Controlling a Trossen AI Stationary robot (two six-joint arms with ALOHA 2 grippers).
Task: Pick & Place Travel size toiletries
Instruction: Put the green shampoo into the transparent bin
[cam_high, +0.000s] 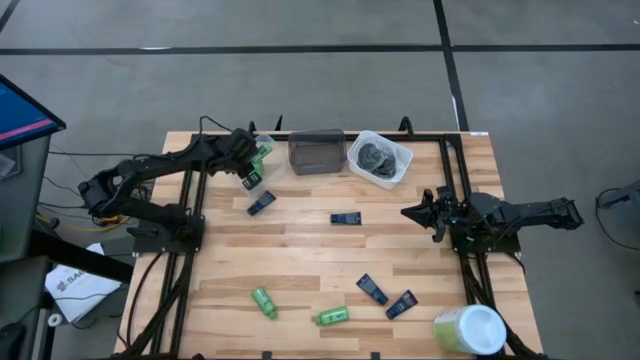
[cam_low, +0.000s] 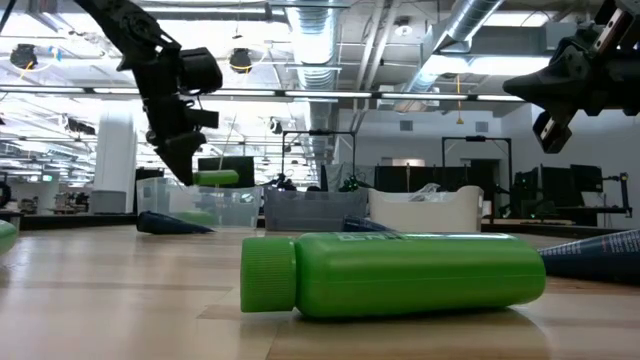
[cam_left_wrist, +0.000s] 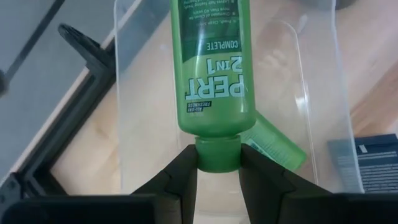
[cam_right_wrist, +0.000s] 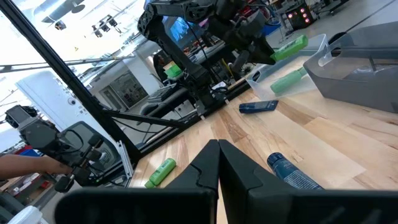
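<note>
My left gripper (cam_left_wrist: 217, 163) is over the clear tub (cam_left_wrist: 323, 93) near the table's far left, shut on a small bright green bottle (cam_left_wrist: 214, 68); the high view shows that bottle (cam_high: 263, 148) beside the gripper (cam_high: 256, 158). Another green bottle (cam_left_wrist: 277, 146) lies in the tub. Two green bottles (cam_high: 264, 301) (cam_high: 332, 316) and several dark blue sachets (cam_high: 346, 218) lie flat on the table. Dark grey lumps (cam_high: 376, 156) sit in the white tub (cam_high: 398, 166). My right gripper (cam_right_wrist: 218, 155) is shut and hangs above the table's right side (cam_high: 418, 212), touching nothing. My left gripper pinches the green bottle's cap (cam_left_wrist: 217, 154) between its two fingers, one finger (cam_left_wrist: 183, 171) on each side. In the low view the fingers (cam_low: 183, 155) come from above and the bottle (cam_low: 215, 178) sticks out level, lifted clear above the clear tub (cam_low: 200, 205).
A dark tub (cam_high: 317, 152) stands between the clear tub and the white tub along the far edge. A big pale green-and-white cylinder (cam_high: 468, 330) lies at the near right corner. Black frame rails (cam_high: 190, 215) (cam_high: 465, 260) run along both sides of the table.
</note>
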